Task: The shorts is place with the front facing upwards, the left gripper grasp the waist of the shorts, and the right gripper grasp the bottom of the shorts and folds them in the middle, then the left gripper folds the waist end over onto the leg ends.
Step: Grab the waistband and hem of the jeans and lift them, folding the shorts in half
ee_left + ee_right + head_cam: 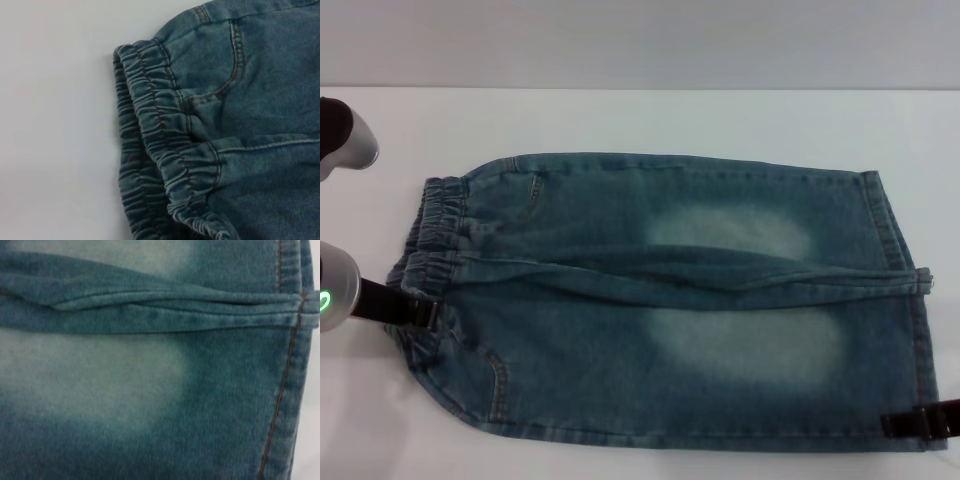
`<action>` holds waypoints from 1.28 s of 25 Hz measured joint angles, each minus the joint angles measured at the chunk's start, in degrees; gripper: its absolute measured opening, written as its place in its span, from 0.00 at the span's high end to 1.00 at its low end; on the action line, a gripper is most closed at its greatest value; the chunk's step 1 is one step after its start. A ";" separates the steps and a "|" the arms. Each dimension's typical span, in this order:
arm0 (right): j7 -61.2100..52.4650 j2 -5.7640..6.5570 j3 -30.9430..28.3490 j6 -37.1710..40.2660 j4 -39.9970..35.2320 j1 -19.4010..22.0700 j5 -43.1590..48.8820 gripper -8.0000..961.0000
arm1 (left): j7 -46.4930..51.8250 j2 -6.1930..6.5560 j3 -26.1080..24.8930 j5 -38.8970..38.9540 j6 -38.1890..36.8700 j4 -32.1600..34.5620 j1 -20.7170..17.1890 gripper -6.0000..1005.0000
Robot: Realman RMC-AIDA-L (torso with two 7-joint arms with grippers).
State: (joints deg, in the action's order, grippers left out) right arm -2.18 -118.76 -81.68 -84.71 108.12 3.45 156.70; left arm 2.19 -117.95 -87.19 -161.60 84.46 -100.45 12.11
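The blue denim shorts (660, 290) lie flat on the white table, front up. The elastic waist (435, 235) is at the left and the leg ends (900, 290) are at the right. My left gripper (415, 311) sits at the near corner of the waist, touching the waistband. My right gripper (918, 423) rests at the near corner of the leg ends, on the hem. The left wrist view shows the gathered waistband (165, 155) and a front pocket seam. In the right wrist view the centre crease (165, 307) and the stitched hem (285, 385) show close up.
The white table (640, 120) reaches past the shorts on the far side and to the left. A grey part of my left arm (345, 140) stands at the far left. The shorts' near edge lies close to the table's front.
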 joint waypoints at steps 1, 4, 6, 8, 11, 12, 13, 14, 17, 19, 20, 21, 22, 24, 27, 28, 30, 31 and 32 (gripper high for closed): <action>0.29 0.06 -0.11 -0.13 -0.13 -0.08 -0.25 0.20 | 0.00 0.00 0.00 0.00 0.00 0.00 0.00 0.91; 1.16 0.13 -0.43 -0.53 0.02 -0.18 -0.78 0.27 | -0.05 0.00 0.00 -0.02 0.00 0.08 0.02 0.91; 1.36 0.10 -0.45 -0.61 0.09 -0.29 -0.81 0.34 | -0.10 0.00 0.00 -0.04 0.00 0.17 0.02 0.91; 1.43 0.10 -0.44 -0.63 -0.13 -0.41 -0.87 0.42 | -0.12 0.00 0.00 -0.05 0.00 0.26 0.02 0.91; 1.53 0.11 -0.23 -0.66 -0.11 -0.45 -0.90 0.57 | -0.13 0.00 0.00 -0.03 0.00 0.29 0.01 0.91; 1.54 0.11 -0.15 -0.67 -0.04 -0.48 -0.91 0.62 | -0.13 0.00 0.00 -0.01 0.00 0.29 -0.01 0.91; 1.55 0.11 -0.09 -0.68 0.01 -0.50 -0.92 0.65 | -0.14 0.00 0.00 0.00 0.00 0.29 -0.03 0.91; 1.55 0.11 -0.05 -0.68 0.01 -0.54 -0.93 0.68 | -0.14 0.00 0.00 0.00 0.00 0.29 -0.04 0.91; 1.86 0.11 -0.03 -0.73 0.02 -0.69 -0.96 0.77 | -0.20 0.00 0.00 0.02 0.00 0.29 -0.05 0.91; 2.00 0.11 -0.03 -0.73 0.02 -0.76 -0.96 0.83 | -0.36 0.00 0.00 0.03 0.00 0.29 -0.06 0.91; 2.08 0.11 -0.03 -0.73 0.00 -0.83 -0.97 0.86 | -0.41 0.00 0.00 0.04 0.00 0.29 -0.05 0.91; 2.14 0.12 -0.03 -0.73 0.00 -0.89 -0.96 0.89 | -0.46 0.00 0.00 0.05 0.00 0.29 -0.04 0.91; 2.18 0.12 -0.03 -0.73 0.00 -0.97 -0.96 0.91 | -0.50 0.00 0.00 0.05 0.00 0.29 -0.04 0.91; 2.24 0.11 -0.04 -0.73 0.01 -1.07 -0.97 0.95 | -0.52 0.00 0.00 0.05 -0.03 0.28 -0.03 0.91; 2.40 0.11 -0.04 -0.73 0.17 -1.26 -0.96 0.99 | -0.53 0.00 0.00 0.06 -0.29 0.27 -0.01 0.91; 2.57 0.11 -0.03 -0.73 0.35 -1.33 -0.96 0.99 | -0.53 0.00 -0.01 0.06 -0.32 0.26 0.00 0.91; 2.88 0.09 0.01 -0.71 0.85 -1.40 -0.96 0.99 | -0.53 0.00 -0.05 0.06 -0.36 0.26 0.01 0.91; 2.98 0.07 0.04 -0.67 1.19 -1.41 -0.97 0.99 | -0.53 0.00 -0.08 0.05 -0.40 0.26 0.01 0.91; 3.05 0.07 0.06 -0.56 1.62 -1.42 -0.99 0.99 | -0.53 0.00 -0.10 0.06 -0.46 0.26 0.01 0.91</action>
State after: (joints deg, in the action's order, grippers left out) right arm 0.87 -118.69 -81.62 -85.26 109.74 2.04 155.71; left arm 1.67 -117.95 -87.29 -161.54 84.00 -100.20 12.12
